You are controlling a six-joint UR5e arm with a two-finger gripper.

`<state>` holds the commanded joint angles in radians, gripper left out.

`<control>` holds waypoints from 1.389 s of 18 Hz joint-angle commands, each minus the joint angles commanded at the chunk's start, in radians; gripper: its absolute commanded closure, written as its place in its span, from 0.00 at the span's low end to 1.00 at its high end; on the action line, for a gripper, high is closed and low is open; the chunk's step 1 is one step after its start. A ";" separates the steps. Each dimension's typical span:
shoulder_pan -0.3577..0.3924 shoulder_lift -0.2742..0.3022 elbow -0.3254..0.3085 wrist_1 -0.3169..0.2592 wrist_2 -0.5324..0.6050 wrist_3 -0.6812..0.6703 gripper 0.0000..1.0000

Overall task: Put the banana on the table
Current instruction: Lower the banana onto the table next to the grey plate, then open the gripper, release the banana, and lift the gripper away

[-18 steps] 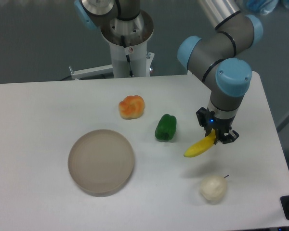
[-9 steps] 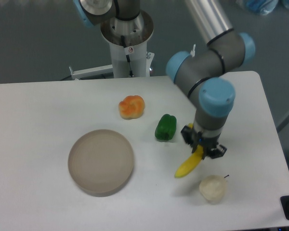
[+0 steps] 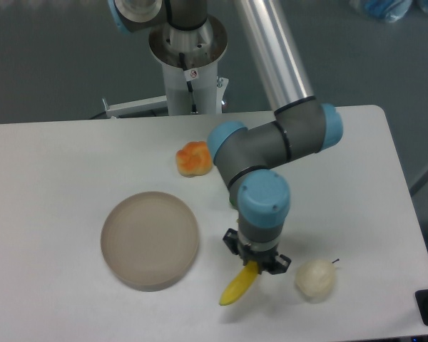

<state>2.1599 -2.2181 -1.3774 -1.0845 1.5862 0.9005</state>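
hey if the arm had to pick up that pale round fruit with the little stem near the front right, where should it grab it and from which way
Probably from straight above, closing the pincer across the widest middle of the pale round fruit. It sits alone on the table with bare surface on both sides, so the fingers have room to come down. Keep clear of the thin stem on its upper right, and of the banana on its left.

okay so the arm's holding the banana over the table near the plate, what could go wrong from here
The gripper holds the banana around its middle, the rest hanging tilted, so it could slip or swing out early. The plate lies just left of it, so a release further left might land the banana on the rim rather than the table. The pale round fruit sits close on the right and could get bumped.
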 joint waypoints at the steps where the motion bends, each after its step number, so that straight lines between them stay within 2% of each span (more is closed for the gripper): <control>1: -0.003 0.000 -0.011 0.000 -0.002 -0.002 1.00; 5: -0.009 -0.005 -0.035 0.000 -0.002 -0.003 0.95; 7: -0.009 -0.005 -0.038 -0.002 -0.006 -0.002 0.76; 9: -0.009 -0.011 -0.038 0.000 -0.005 0.002 0.68; 11: -0.009 -0.012 -0.038 0.003 -0.005 0.009 0.45; 12: -0.009 -0.014 -0.035 0.008 -0.003 0.008 0.07; 13: -0.008 -0.014 -0.026 0.009 -0.002 0.009 0.00; 18: 0.006 0.017 0.018 0.018 -0.003 0.026 0.00; 22: 0.060 0.049 0.058 0.002 -0.005 0.152 0.00; 25: 0.109 0.072 0.061 0.002 -0.008 0.208 0.00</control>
<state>2.2686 -2.1461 -1.3162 -1.0830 1.5785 1.1089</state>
